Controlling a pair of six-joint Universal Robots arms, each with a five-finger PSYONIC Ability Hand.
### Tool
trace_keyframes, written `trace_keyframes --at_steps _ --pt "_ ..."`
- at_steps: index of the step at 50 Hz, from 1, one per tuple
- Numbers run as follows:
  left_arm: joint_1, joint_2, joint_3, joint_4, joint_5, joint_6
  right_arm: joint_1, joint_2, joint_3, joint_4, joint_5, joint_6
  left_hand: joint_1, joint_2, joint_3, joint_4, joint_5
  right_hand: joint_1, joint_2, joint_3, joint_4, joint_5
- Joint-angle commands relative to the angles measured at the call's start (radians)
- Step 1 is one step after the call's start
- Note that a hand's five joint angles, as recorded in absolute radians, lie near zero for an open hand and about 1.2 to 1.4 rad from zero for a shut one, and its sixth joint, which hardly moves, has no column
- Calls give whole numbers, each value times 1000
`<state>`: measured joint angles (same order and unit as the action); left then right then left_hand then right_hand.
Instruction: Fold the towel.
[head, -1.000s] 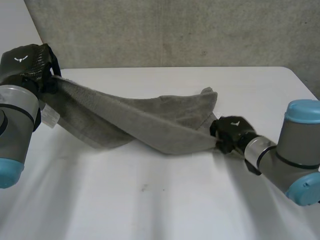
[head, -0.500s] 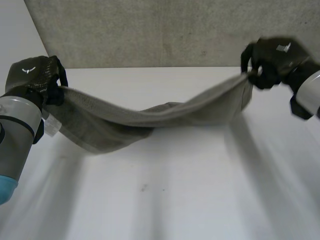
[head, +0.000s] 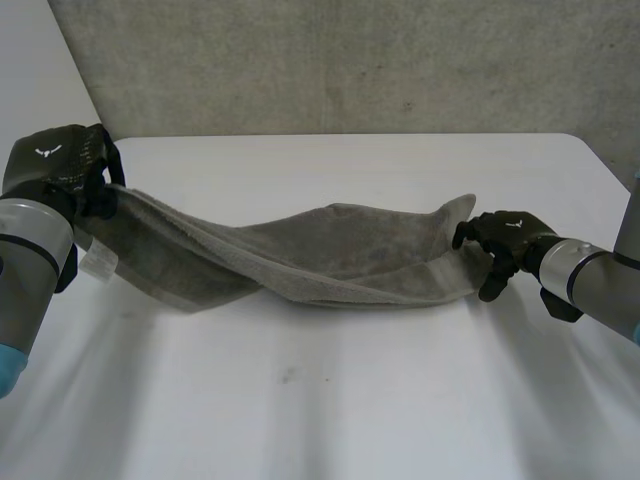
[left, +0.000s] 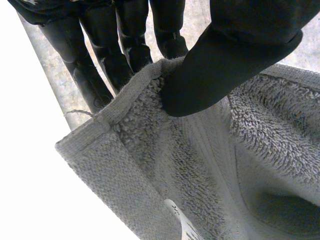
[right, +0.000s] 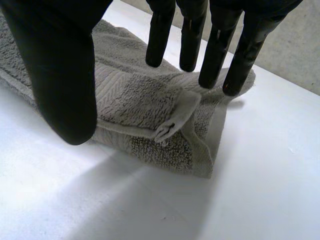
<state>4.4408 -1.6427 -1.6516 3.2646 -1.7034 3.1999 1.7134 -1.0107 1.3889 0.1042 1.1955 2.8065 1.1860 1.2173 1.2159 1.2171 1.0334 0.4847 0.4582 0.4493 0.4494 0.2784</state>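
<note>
A grey towel (head: 330, 255) stretches in a twisted band across the white table (head: 330, 410). Its left end is lifted, and my left hand (head: 60, 165) is shut on that end. In the left wrist view the thumb (left: 240, 55) pinches the hemmed towel edge (left: 135, 95) against the fingers (left: 95, 75). The towel's right end (right: 190, 125) lies doubled on the table. My right hand (head: 505, 240) is open just above that end, with its fingers (right: 215, 45) straight and apart from the thumb (right: 60, 75), holding nothing.
A grey wall (head: 350, 60) runs behind the table's far edge. A white label (head: 100, 262) hangs from the towel near my left hand. Bare table surface lies in front of the towel.
My right hand carried the towel's right end up high, then came back down, laid it on the table and opened. My left hand kept its grip in nearly the same place.
</note>
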Motion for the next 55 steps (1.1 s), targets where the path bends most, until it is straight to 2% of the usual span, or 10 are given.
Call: trace_keyframes --at_steps 1,10,24,32,39,49,55 --pt "-3 -8 -5 1 1 0 6 -28 18 2 -20 -2 210 179 180 179 188 -77 -50 -41 -41 -45" --pt "-3 -23 -5 3 1 0 8 -49 78 -80 -50 -15 210 179 180 179 188 -27 0 8 8 5" --pt "-4 -31 -7 3 1 0 15 57 81 -145 -48 -225 210 179 180 179 188 67 93 102 102 99" --pt "-4 -43 -5 4 1 0 23 78 70 -279 -34 -210 210 179 180 179 188 290 317 325 325 322" --pt "-3 -51 -5 6 1 0 23 95 42 -296 -37 -162 210 179 180 179 188 293 320 329 328 325" --pt "-3 -63 -5 6 1 2 35 141 -5 -296 -36 -159 210 179 180 179 188 208 235 243 243 240" --pt "-3 -71 -5 6 1 2 48 170 -25 -296 -33 -160 210 179 180 179 188 243 270 279 278 275"
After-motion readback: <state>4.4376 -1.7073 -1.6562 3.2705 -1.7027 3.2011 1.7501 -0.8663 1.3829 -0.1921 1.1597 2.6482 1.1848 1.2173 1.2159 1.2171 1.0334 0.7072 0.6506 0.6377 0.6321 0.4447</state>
